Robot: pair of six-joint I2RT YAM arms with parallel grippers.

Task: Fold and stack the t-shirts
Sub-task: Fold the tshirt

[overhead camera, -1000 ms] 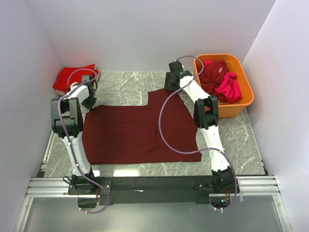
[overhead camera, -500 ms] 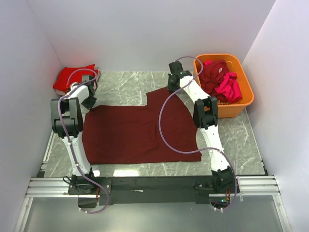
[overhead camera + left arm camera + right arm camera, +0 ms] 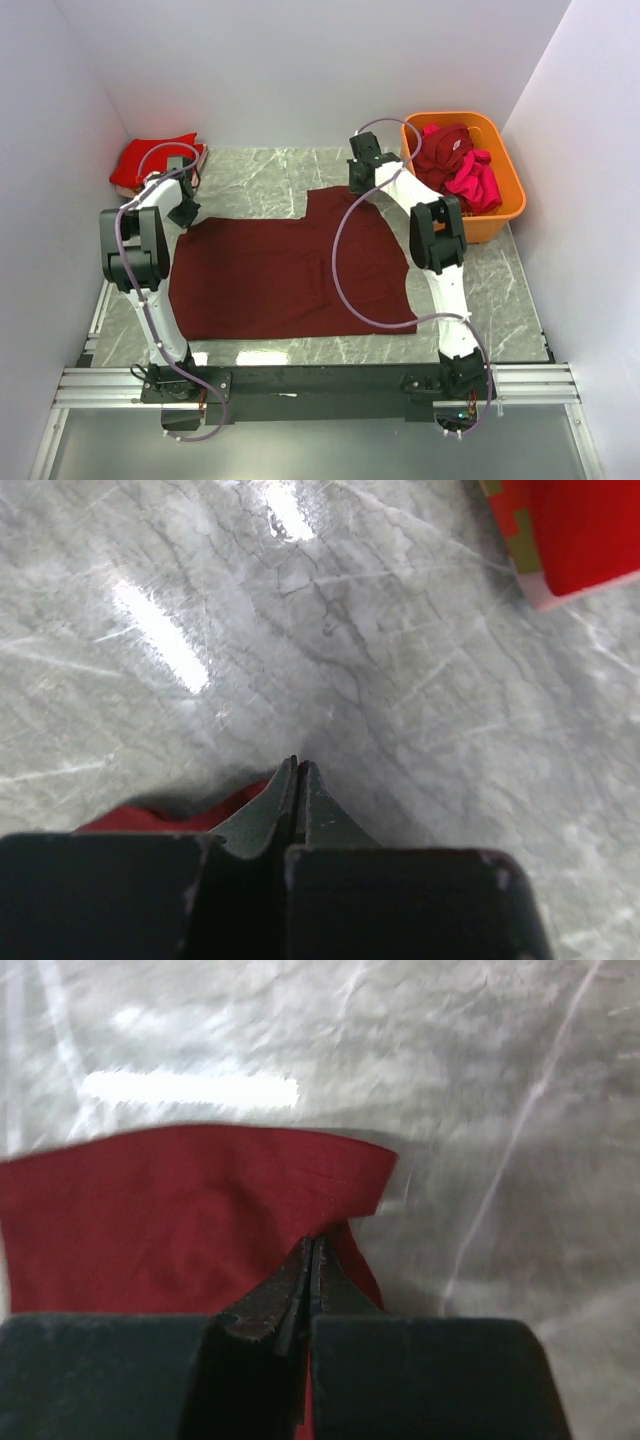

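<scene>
A folded bright red t-shirt [image 3: 148, 160] lies in the far-left corner of the marble surface [image 3: 260, 175]. Just beside it, the left hand [image 3: 298, 770] is pinched tight on the far-left corner of the dark maroon t-shirt [image 3: 280, 275], which is spread flat mid-surface. The right hand [image 3: 313, 1248] is clamped on that shirt's far-right sleeve edge. More red and magenta t-shirts [image 3: 455, 165] are heaped in the orange basket [image 3: 505, 212] at far right.
</scene>
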